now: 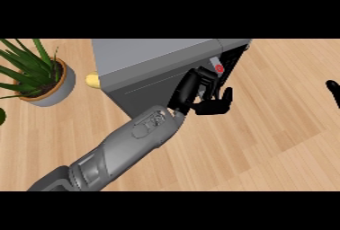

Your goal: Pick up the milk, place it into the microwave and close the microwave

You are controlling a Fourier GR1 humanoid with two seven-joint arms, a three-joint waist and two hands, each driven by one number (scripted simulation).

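I see my left hand [214, 104] at the grey microwave [159, 67] opening – fingers spread, holding nothing – and my right hand [333, 92] resting at the right edge, fingers unclear.

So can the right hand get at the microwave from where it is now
Probably not as things stand. The right hand shows only at the view's right edge, well apart from the microwave, with bare counter between them. The left hand is already at the microwave's open front, so it is the one placed to act.
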